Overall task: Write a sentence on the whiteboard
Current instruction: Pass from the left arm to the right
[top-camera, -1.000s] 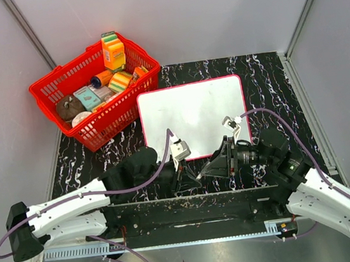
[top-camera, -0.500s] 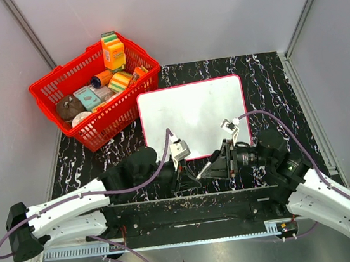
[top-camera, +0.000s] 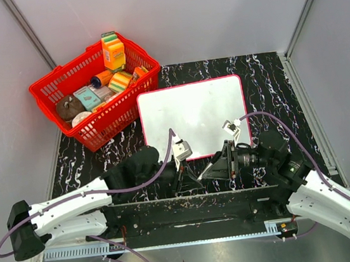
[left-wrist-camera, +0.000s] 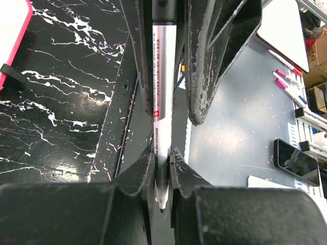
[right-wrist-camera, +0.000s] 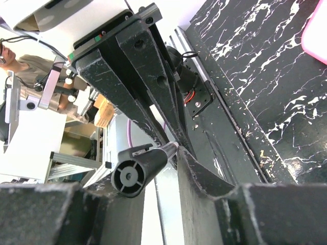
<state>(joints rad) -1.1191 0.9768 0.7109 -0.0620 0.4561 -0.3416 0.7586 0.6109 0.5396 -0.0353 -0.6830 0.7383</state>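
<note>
Left claw (left-wrist-camera: 161, 158): clamped shut on the marker (left-wrist-camera: 162, 92), gripping the barrel near one end, with the rest of it projecting toward 12 o'clock in the left wrist view. Right claw (top-camera: 204, 173): meets it head-on, jaws parted and straddling the marker's far end. A dark gap shows on one side, so no firm pinch is seen. Right wrist view: black ribbed cap (right-wrist-camera: 135, 171) sits between that claw's fingers, apparently on the marker. Both claws hang well above the near edge of the desk (top-camera: 271, 81), at about 6 o'clock from the whiteboard (top-camera: 191, 110). The whiteboard lies flat mid-desk, apart from both claws, with the red basket (top-camera: 113, 119) of groceries at its 10 o'clock. Board surface: blank, no stroke visible. Judgement: early stage. Marker in hand. Left to do: carry the tip to the board, write the whole sentence.
</note>
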